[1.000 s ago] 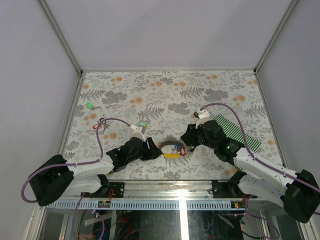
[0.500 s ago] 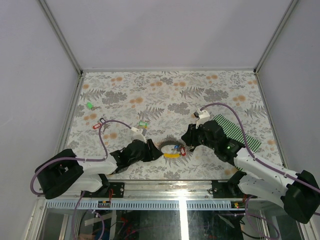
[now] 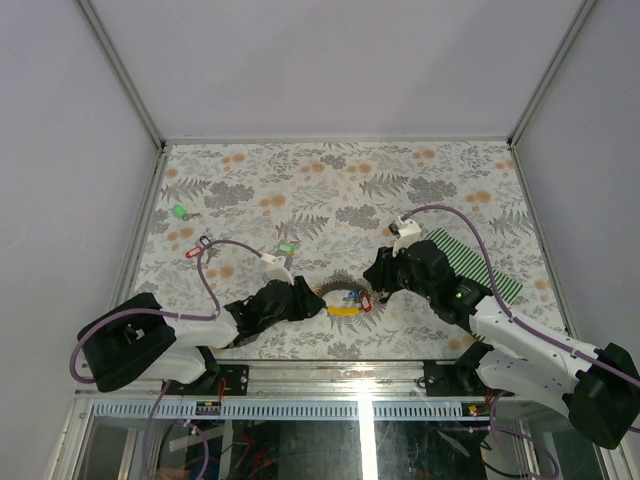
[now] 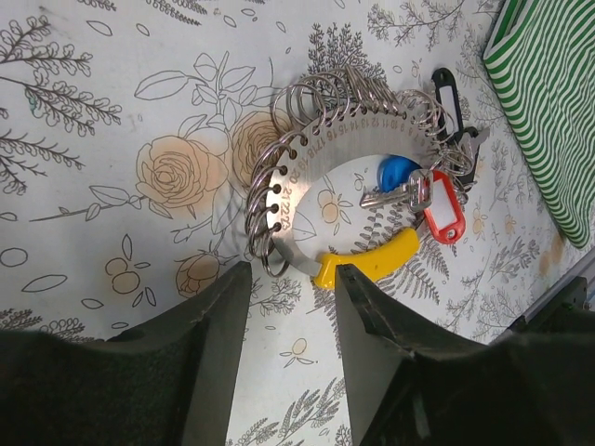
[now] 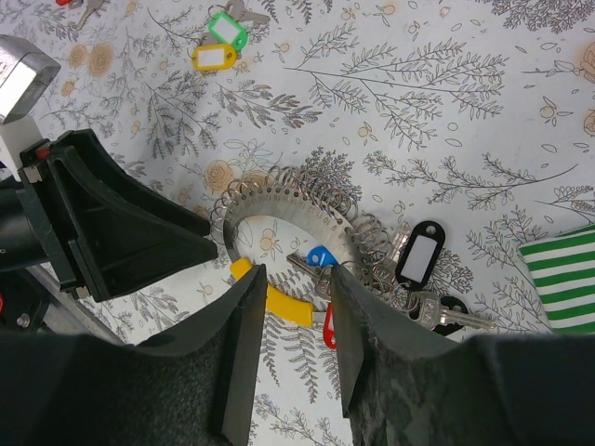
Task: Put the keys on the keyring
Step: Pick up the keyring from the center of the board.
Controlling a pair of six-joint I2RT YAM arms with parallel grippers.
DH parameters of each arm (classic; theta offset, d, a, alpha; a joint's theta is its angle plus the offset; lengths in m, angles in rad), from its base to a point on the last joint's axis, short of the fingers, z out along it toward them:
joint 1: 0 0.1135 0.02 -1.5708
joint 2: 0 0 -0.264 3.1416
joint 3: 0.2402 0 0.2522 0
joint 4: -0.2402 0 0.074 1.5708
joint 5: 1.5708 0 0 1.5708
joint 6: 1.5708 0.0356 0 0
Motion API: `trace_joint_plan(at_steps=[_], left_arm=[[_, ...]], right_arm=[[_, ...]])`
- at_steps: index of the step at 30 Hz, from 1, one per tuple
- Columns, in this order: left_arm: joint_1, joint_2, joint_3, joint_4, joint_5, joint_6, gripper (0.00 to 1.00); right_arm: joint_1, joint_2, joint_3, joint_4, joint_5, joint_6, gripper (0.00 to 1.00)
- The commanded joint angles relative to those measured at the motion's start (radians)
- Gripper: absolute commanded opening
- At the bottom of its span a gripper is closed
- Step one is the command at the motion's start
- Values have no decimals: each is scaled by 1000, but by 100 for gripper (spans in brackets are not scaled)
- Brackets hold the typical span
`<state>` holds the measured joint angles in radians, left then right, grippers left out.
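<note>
The keyring is a curved metal plate strung with several wire rings and a yellow handle; it lies flat on the floral table. A blue-headed key, a red tag and a black tag hang on it. My left gripper is open just short of the handle end, only tablecloth between its fingers. From the other side, my right gripper is open high above the table, near the keyring's right end. Loose keys lie apart: green, red and a green-yellow pair.
A green-and-white striped mat lies at the right under the right arm. The left arm's purple cable loops over the table near the red key. Grey walls close in the table on three sides.
The left arm's shoulder has swung right and its gripper has edged closer to the keyring. The right arm has hardly moved. The keyring lies where it was.
</note>
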<state>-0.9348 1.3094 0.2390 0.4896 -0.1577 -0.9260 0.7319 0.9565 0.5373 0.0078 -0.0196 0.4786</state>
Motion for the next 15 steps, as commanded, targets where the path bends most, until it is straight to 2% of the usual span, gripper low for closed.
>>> trace_joint_plan(at_steps=[1,8,12,15], left_arm=[[-6,33,8,2,-59,28,43],[-12,61,26,13,-51,35,41],[-13,68,24,14,-54,35,33],[-16,70,25,8,-60,38,31]], right_arm=[[-5,-23,44,16,-8,0,40],[-5,-18,47,14,-14,1,39],[-5,-16,46,12,-16,2,39],[-5,-14,46,12,-19,0,39]])
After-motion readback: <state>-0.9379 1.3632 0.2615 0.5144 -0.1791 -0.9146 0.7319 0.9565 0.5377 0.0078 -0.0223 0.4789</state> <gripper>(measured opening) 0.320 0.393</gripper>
